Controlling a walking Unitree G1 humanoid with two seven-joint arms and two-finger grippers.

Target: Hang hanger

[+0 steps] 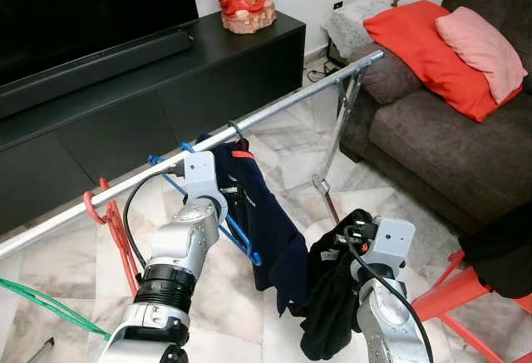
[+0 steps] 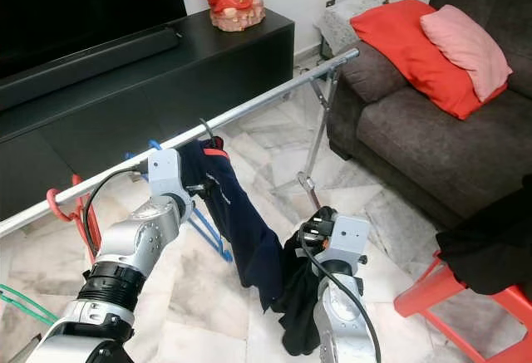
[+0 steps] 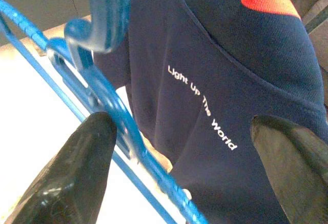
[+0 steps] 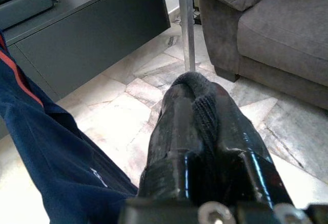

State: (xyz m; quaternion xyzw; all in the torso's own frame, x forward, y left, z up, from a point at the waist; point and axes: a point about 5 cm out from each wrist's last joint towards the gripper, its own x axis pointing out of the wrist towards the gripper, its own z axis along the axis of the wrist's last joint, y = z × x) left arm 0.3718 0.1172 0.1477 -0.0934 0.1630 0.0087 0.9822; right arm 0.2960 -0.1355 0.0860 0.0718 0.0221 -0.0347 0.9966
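A steel rail (image 1: pixel 283 105) runs slantwise in front of me. A navy shirt (image 1: pixel 266 222) with white lettering hangs from it by a dark hook (image 1: pixel 238 134). Beside the shirt, a blue hanger (image 1: pixel 237 234) hangs on the rail. My left gripper (image 3: pixel 189 126) is up at the rail and open; one finger (image 3: pixel 77 167) touches the blue hanger, which lies between the fingers, with the shirt beyond them. Lower down to the right, my right gripper (image 4: pixel 197 96) is shut on a black knit garment (image 1: pixel 328 313) that droops beneath it.
A red hanger (image 1: pixel 112 222) hangs further left on the rail, and a green hanger (image 1: pixel 50 305) lies low at the left. A black TV cabinet (image 1: pixel 166 89) stands behind. A dark sofa (image 1: pixel 432 139) with cushions is at the right, with a red stool (image 1: pixel 465 296) holding dark clothes.
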